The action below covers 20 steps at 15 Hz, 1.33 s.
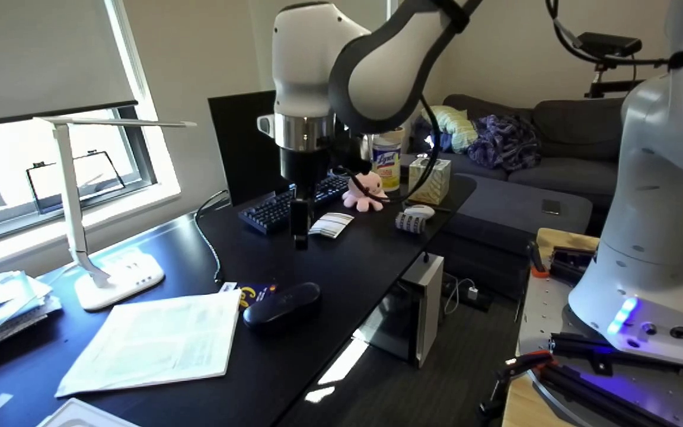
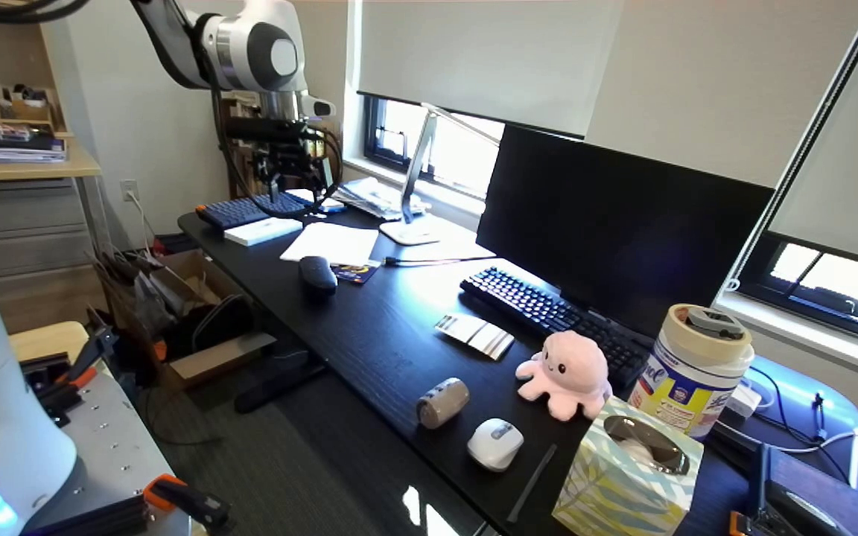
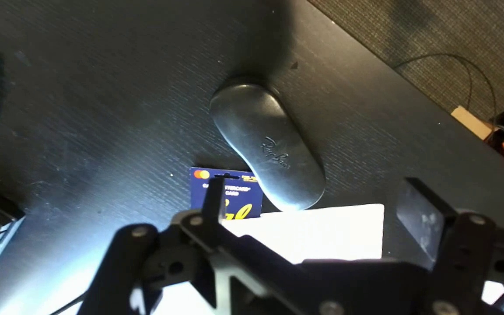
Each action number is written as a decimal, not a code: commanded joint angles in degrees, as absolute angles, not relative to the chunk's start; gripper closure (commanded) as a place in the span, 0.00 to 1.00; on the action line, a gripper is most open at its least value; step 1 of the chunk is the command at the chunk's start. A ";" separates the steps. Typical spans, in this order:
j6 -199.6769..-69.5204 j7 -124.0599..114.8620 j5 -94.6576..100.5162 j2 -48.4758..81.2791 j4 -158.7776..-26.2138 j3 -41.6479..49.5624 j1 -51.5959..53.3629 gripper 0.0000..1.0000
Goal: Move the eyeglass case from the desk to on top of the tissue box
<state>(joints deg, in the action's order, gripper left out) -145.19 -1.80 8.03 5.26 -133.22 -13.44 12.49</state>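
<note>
The eyeglass case is a smooth black oblong with rounded ends, lying flat on the dark desk near its front edge in both exterior views (image 1: 282, 307) (image 2: 318, 274). In the wrist view the eyeglass case (image 3: 269, 146) lies slanted, its lower end close to white paper. The tissue box, cream with a leaf pattern, stands at the far desk end in exterior view 1 and the near end in exterior view 2, tissue showing in its top opening. It is out of the wrist view. My gripper (image 3: 320, 199) is open and empty, fingers wide apart. It hangs above the desk in both exterior views (image 1: 300, 234) (image 2: 299, 190), clear of the case.
A blue card (image 3: 239, 188) and papers (image 1: 158, 341) lie beside the case. A lamp (image 1: 119, 277), keyboard (image 2: 548, 309) and monitor (image 2: 623, 231) stand along the window side. A pink plush toy (image 2: 569, 372), wipes tub (image 2: 686, 387), mouse (image 2: 495, 444) and small cylinder (image 2: 442, 403) are near the tissue box.
</note>
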 commanded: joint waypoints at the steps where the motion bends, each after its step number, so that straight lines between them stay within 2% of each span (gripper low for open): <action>1: -145.13 -1.45 8.00 6.09 -132.69 -13.09 13.04 0.00; 6: -145.31 0.17 7.17 7.89 -131.53 -13.21 12.97 0.00; 13: -148.16 3.87 7.34 26.71 -119.22 -13.19 14.41 0.00; 20: -145.12 5.15 12.67 36.65 -109.02 -8.93 16.56 0.00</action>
<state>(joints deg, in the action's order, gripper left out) -147.71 2.43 11.08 33.32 -113.41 -9.87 16.03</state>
